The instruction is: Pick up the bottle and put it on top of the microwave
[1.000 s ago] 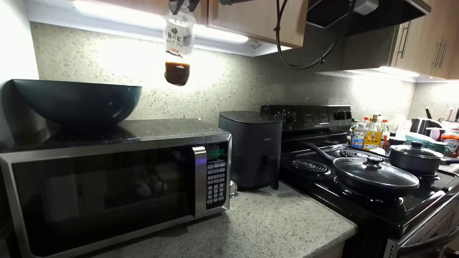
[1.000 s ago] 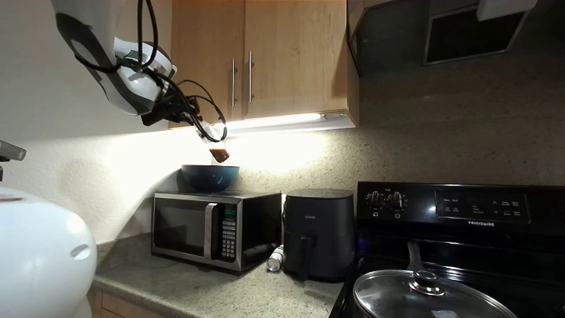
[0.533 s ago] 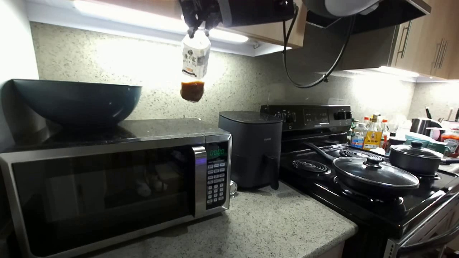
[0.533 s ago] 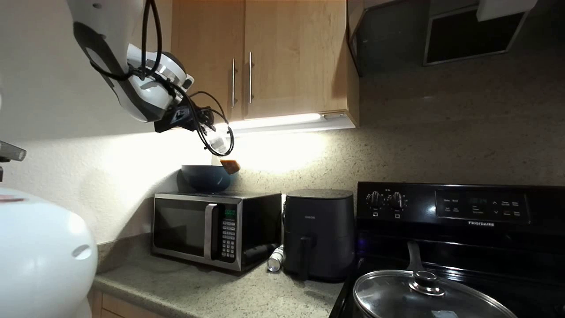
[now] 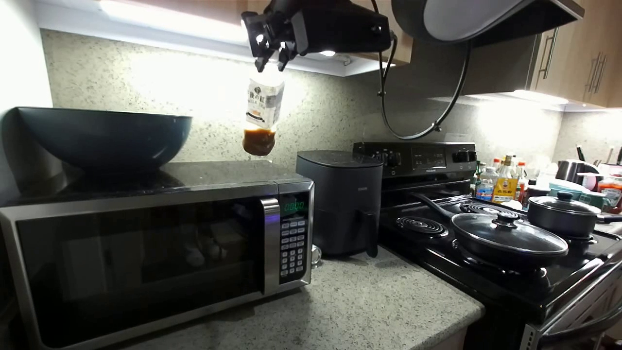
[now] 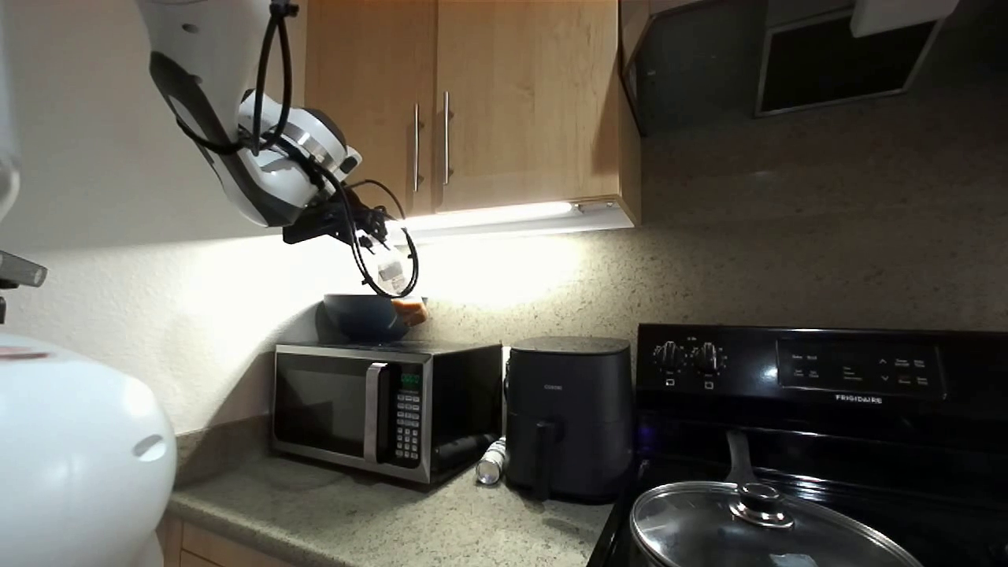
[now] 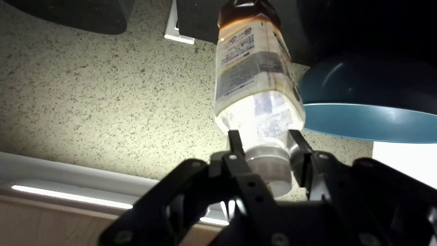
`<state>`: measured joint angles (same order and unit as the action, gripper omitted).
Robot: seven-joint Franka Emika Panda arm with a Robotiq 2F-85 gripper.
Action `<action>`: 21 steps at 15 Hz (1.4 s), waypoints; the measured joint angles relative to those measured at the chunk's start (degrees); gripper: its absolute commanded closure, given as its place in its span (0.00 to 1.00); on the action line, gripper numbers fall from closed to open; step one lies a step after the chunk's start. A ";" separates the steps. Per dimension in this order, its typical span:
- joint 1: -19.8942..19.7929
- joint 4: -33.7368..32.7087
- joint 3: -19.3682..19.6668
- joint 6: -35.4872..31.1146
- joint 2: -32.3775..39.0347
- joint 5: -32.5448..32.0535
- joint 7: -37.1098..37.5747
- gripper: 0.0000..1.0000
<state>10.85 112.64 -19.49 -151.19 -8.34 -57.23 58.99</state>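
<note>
The bottle [image 5: 262, 113] hangs tilted below the pincer [image 5: 270, 67] clamped on its neck; the microwave [image 5: 160, 253], near the countertop's [image 6: 472, 512] walled corner, has room between bowl [image 5: 104, 141] and right edge

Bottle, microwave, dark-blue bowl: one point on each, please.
bottle [image 7: 254, 77], wrist view, on its label
microwave [image 5: 150, 260], in an exterior view, on its dark door
dark-blue bowl [image 5: 104, 139], in an exterior view, on its outer wall

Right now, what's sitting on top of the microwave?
A dark blue bowl stands on the microwave. The bottle hangs from the tool, not yet set down. The bowl hides the surface beneath it and its own inside floor.
</note>
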 measured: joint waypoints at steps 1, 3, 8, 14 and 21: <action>0.03 -0.17 0.16 0.09 0.47 2.00 -0.56 0.88; 0.04 -1.20 0.56 0.92 1.76 5.52 -1.70 0.88; 0.09 -6.10 1.03 5.99 4.86 9.91 -2.93 0.88; 1.49 -13.04 1.50 13.29 9.31 19.38 -7.09 0.88; 3.60 -20.39 2.93 19.12 14.03 26.03 -9.84 0.88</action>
<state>14.45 92.26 -16.56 -132.07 5.70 -31.20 49.15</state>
